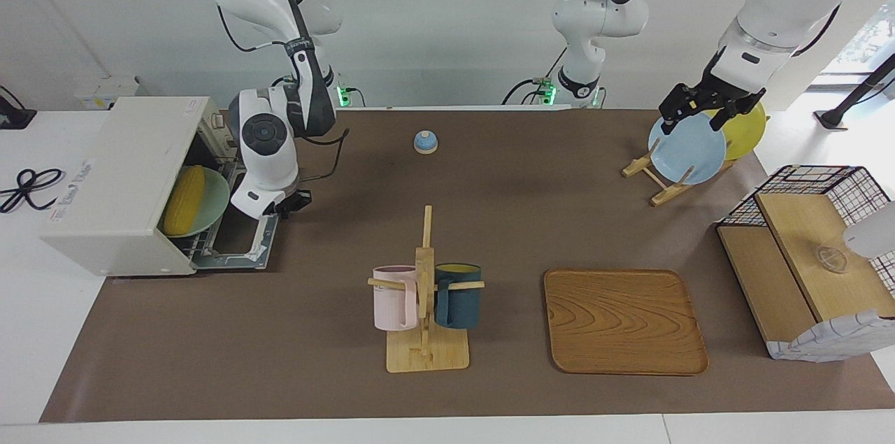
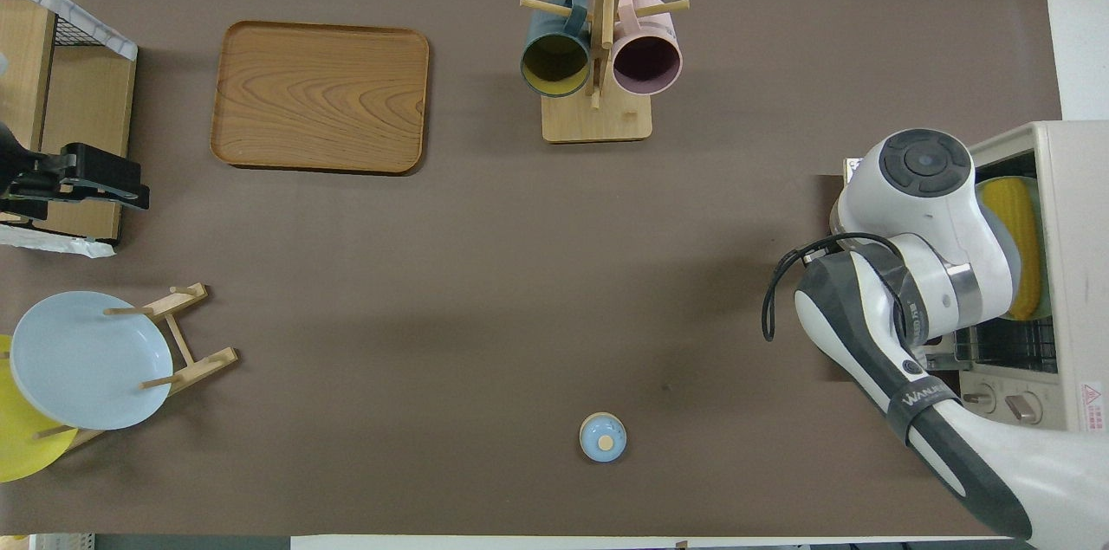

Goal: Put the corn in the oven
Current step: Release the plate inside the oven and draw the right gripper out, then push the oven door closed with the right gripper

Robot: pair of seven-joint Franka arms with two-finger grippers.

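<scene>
The corn (image 1: 185,199) lies on a pale green plate (image 1: 215,205) on the wire rack inside the oven (image 1: 119,178), at the right arm's end of the table. The oven's door (image 1: 234,252) is open and lies flat. The corn also shows in the overhead view (image 2: 1022,238), partly covered by the right arm. My right gripper (image 1: 276,210) hangs just above the open door, in front of the rack and at the door's outer edge. My left gripper (image 1: 696,121) is open and empty, up in the air near the plate rack.
A blue bell (image 1: 426,142) sits near the robots. A wooden mug tree (image 1: 424,304) holds a pink and a dark blue mug. A wooden tray (image 1: 624,321) lies beside it. A rack holds a blue plate (image 1: 689,150) and a yellow plate (image 1: 748,126). A wire-and-wood basket (image 1: 804,255) stands at the left arm's end.
</scene>
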